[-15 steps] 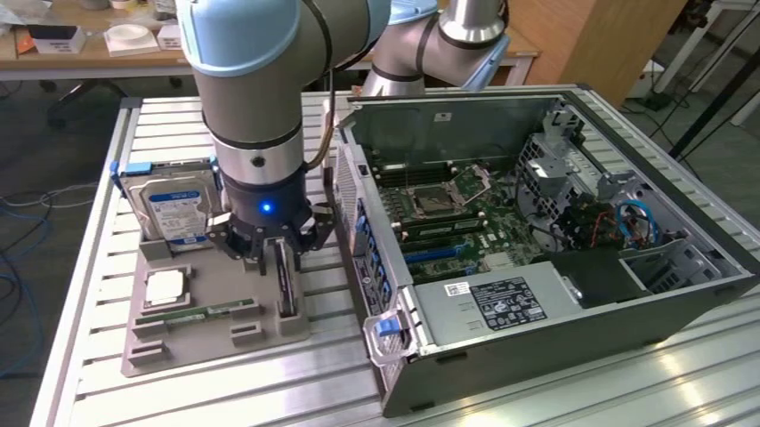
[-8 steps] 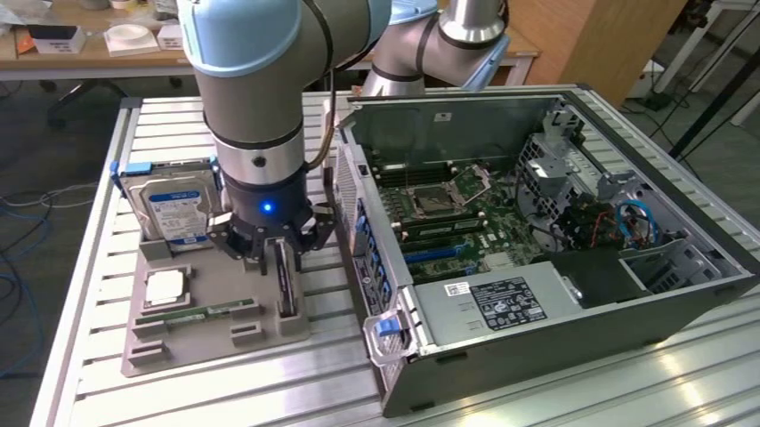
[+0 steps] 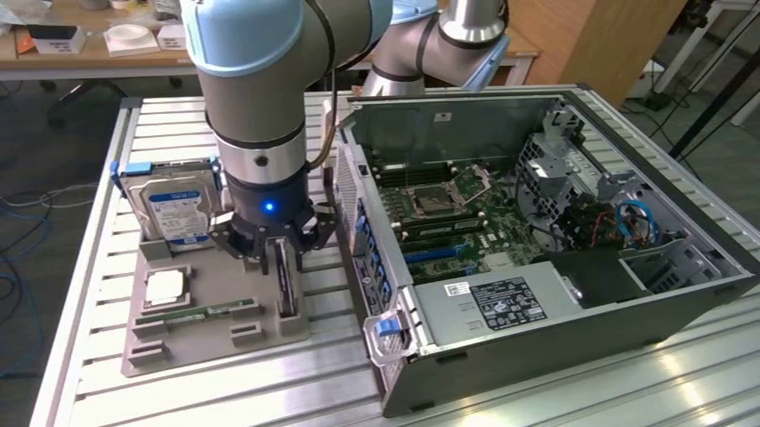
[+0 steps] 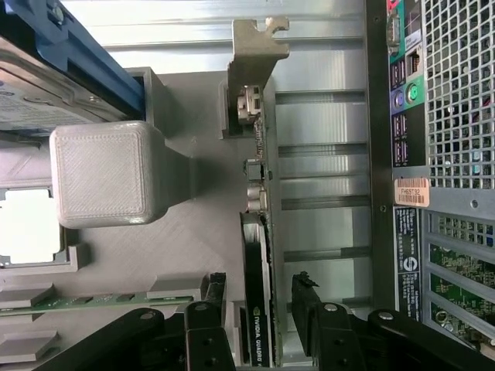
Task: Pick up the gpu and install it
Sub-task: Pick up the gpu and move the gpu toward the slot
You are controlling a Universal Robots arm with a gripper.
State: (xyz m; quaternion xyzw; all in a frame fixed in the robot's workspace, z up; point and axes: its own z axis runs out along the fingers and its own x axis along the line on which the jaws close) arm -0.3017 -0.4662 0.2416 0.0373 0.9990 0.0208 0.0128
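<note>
Black fingers (image 4: 214, 290) of the gripper (image 4: 259, 292) stand apart, one on either side of the gpu (image 4: 257, 247), not yet pinching it. The card stands on edge in a slot of the grey holder (image 4: 193, 232), beside the open computer case (image 3: 558, 267). A sound grasp probably needs those fingers square to the card's flat faces and centred before closing and lifting straight.

The gpu (image 4: 257, 309) is a thin dark card standing upright on its long edge in a slot of the grey holder (image 4: 193, 247). It lies edge-on between the open jaws, with a gap on each side (neither touches it). Its silvery metal end bracket (image 4: 255, 54), which carries small ports, is at the end farthest from the jaws.
</note>
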